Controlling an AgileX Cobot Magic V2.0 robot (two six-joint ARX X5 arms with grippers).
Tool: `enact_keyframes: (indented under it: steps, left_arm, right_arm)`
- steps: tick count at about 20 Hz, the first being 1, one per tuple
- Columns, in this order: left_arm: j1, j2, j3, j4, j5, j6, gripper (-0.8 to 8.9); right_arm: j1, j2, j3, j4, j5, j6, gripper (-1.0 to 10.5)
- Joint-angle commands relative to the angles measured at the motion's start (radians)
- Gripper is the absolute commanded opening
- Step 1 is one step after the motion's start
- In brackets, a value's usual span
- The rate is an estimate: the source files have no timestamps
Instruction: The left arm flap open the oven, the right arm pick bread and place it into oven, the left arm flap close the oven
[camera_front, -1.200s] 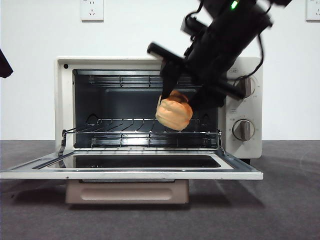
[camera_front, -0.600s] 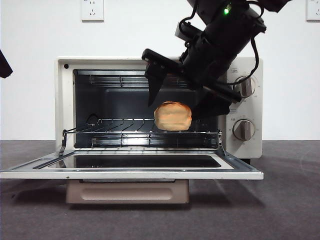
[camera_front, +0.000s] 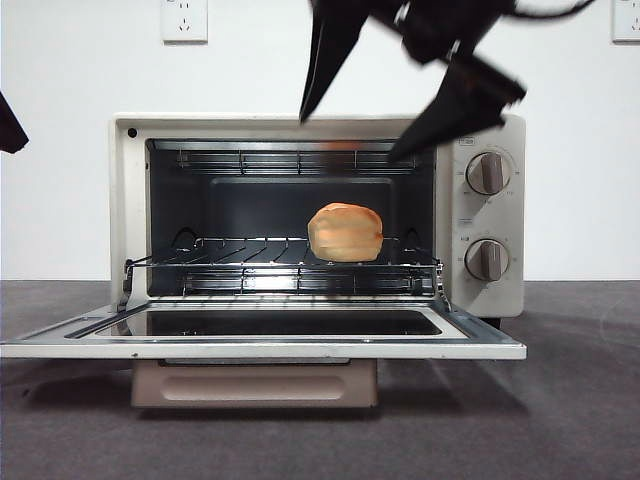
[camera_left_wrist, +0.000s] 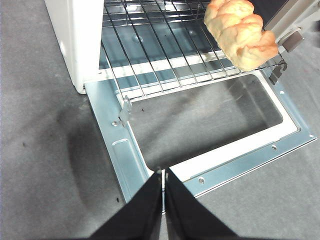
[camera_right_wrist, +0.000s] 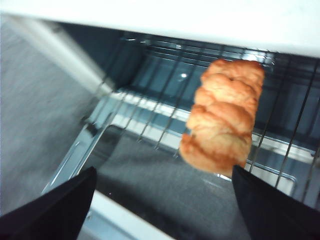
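Finishing the placing step, judging by the bread (camera_front: 345, 232) lying loose on the wire rack (camera_front: 230, 265) inside the oven (camera_front: 130, 200), toward the rack's right end and close to its front edge, touched by neither hand. Finding the right hand (camera_front: 348, 138) above the oven's top edge, spread wide and empty, so aiming for a clean exit: lifting straight up and back, steering the spread tips away from the top front rim and from the two knobs (camera_front: 487, 172) on the right panel. Finding the left hand (camera_left_wrist: 161, 175) pinched narrow, tips together and empty, hovering over the front left corner of the lowered door (camera_front: 260, 350). Closing well probably meaning getting the wedge tip under the door's front edge or the tan handle (camera_front: 255, 385) beneath it, pushing up evenly near the middle rather than at a corner, and waiting for the right arm's departure from the door's sweep. Watching the bread too: sitting so near the rack's front edge, possibly getting nudged by the rising glass. Noting, beyond that, only the grey surface (camera_front: 560, 400) under the oven and the wall sockets (camera_front: 184, 18) high behind it, neither likely interfering.
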Motion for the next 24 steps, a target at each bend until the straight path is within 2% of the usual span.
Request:
enact_keyframes:
  steps: [1, 4, 8, 12, 17, 24]
  left_arm:
    - [0.002, 0.006, 0.004, 0.011, 0.004, 0.009, 0.15]
    - [0.017, 0.009, 0.004, 0.011, 0.004, 0.009, 0.15]
    - [0.054, 0.033, -0.025, 0.049, 0.005, 0.005, 0.14]
    - [0.132, 0.113, -0.073, 0.142, 0.06, -0.014, 0.14]
    - [0.225, 0.312, -0.092, 0.262, 0.144, -0.017, 0.14]
    - [0.239, 0.579, -0.092, 0.396, 0.227, -0.012, 0.14]
  right_arm:
    - [0.006, -0.071, 0.016, -0.057, -0.012, -0.134, 4.3]
    - [0.001, -0.189, 0.016, -0.187, -0.012, -0.253, 4.3]
    - [-0.002, -0.311, 0.016, -0.364, -0.011, -0.318, 4.3]
    - [-0.002, -0.389, 0.016, -0.435, -0.01, -0.323, 4.3]
    - [-0.002, -0.451, 0.016, -0.478, -0.01, -0.323, 4.3]
    - [-0.002, -0.476, 0.016, -0.485, -0.01, -0.323, 4.3]
